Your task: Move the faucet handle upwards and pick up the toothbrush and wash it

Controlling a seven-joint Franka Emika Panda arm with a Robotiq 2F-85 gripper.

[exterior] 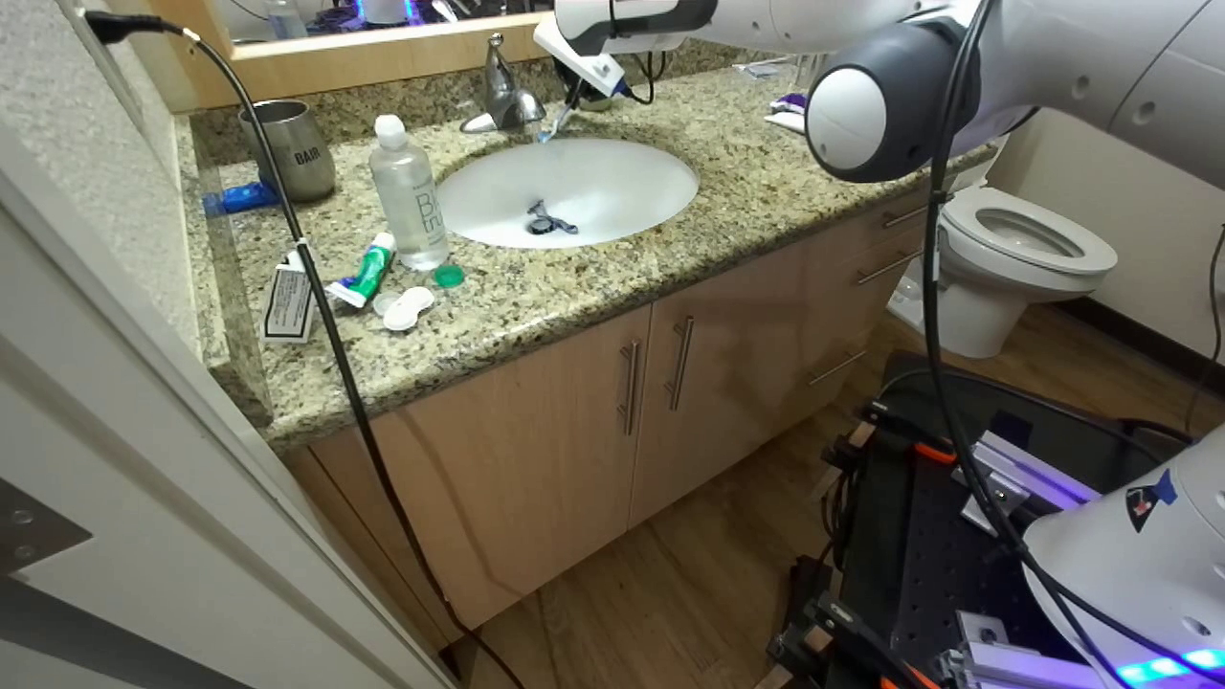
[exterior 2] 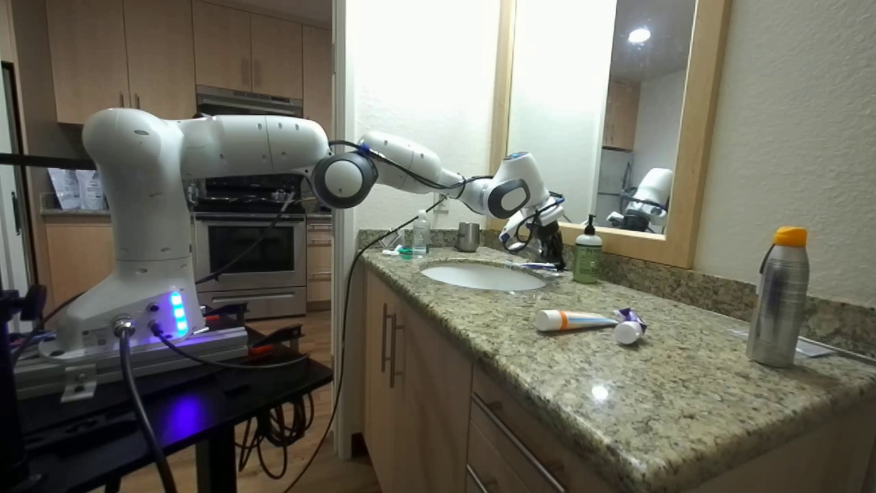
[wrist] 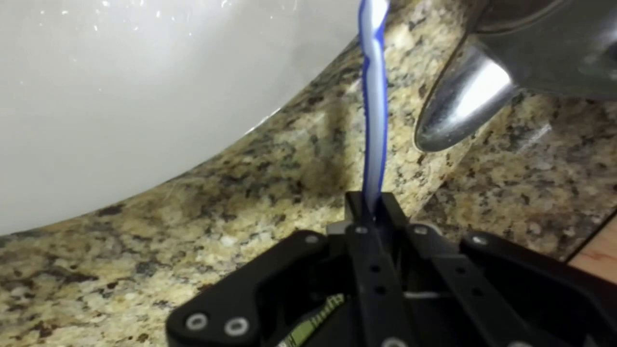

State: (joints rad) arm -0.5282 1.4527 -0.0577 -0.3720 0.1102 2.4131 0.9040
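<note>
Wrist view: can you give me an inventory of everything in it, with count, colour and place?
toothbrush: one, blue and white, from centre to top edge
faucet: one, silvery grey, upper right, partly in view
basin: one, white, upper left, partly in view
countertop: one, speckled beige and brown, along the basin's edge
backsplash: one, speckled grey-brown, right
mirror frame: one, light brown, low at the right edge
striped patch: one, green, bottom, near centre; cannot tell what it is
end effector: one, black, bottom, shut on the toothbrush
</note>
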